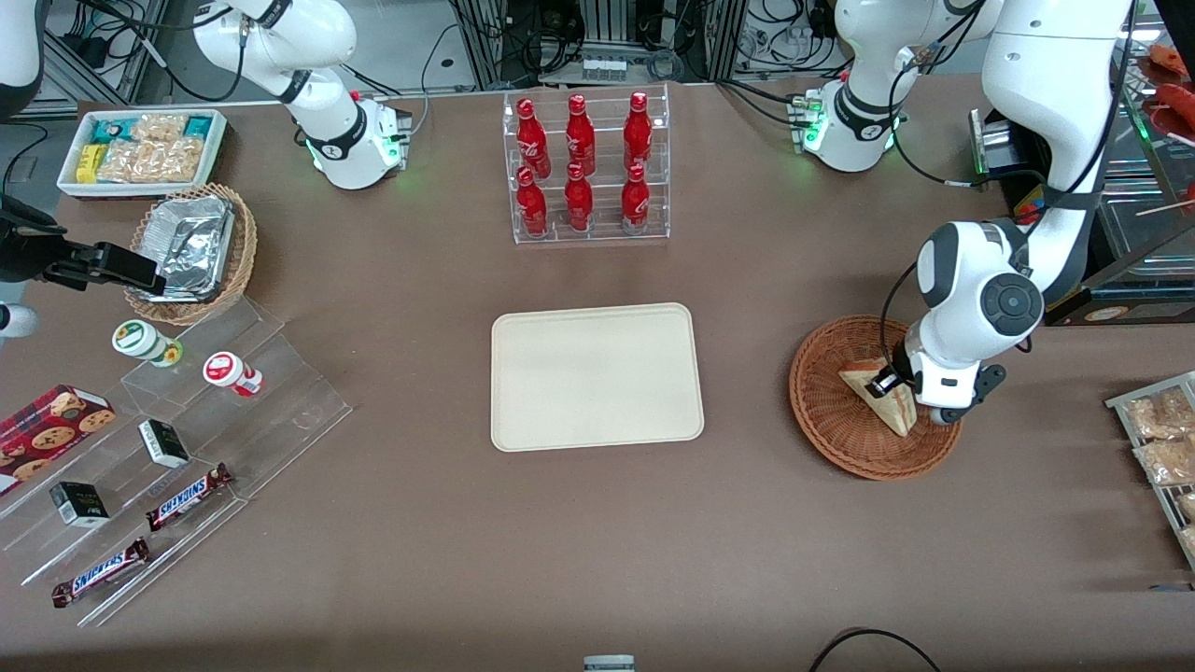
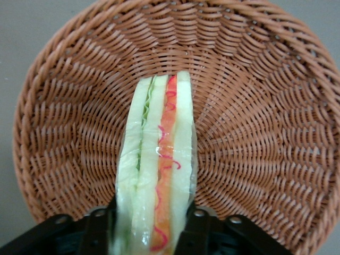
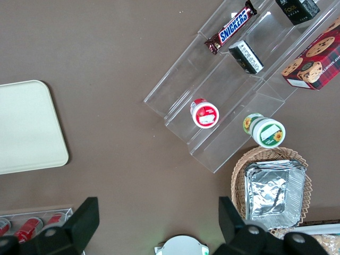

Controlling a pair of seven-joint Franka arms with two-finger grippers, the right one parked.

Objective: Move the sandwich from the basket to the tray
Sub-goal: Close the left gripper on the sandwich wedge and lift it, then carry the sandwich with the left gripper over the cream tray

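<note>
The gripper (image 1: pixel 894 381) on the working arm is down inside the round brown basket (image 1: pixel 826 411), and its two black fingers (image 2: pixel 101 229) squeeze the sandwich (image 1: pixel 882 395) from both sides. In the left wrist view the sandwich (image 2: pixel 158 175) stands on its edge between the fingers, so its stripes show: pale bread, a thin green line, and a long orange-red line with little pink curls. Clear wrap shines over it. The woven basket (image 2: pixel 265 106) curves all around the sandwich, and the sandwich is still low in the basket, close to the woven bottom. From the front, the sandwich is a pale wedge that points toward the middle of the basket, with the arm's white wrist right above it. The basket sits on the brown table (image 1: pixel 597 541) toward the working arm's end. The cream tray (image 1: pixel 596 376) lies flat in the middle of the table, well apart from the basket, and nothing is on it. Farther from the front camera than the tray stands a clear rack with six red bottles (image 1: pixel 581 168). Toward the parked arm's end there is a lighter basket with a silver foil pan (image 1: pixel 191 247) in it, a white bin of snack packets (image 1: pixel 140 149), and clear steps that hold two small cups (image 1: pixel 231 371), little dark boxes and candy bars (image 1: pixel 187 497). A red cookie box (image 1: pixel 51 422) lies near the steps. More bagged snacks (image 1: pixel 1158 439) sit at the working arm's edge of the table.
</note>
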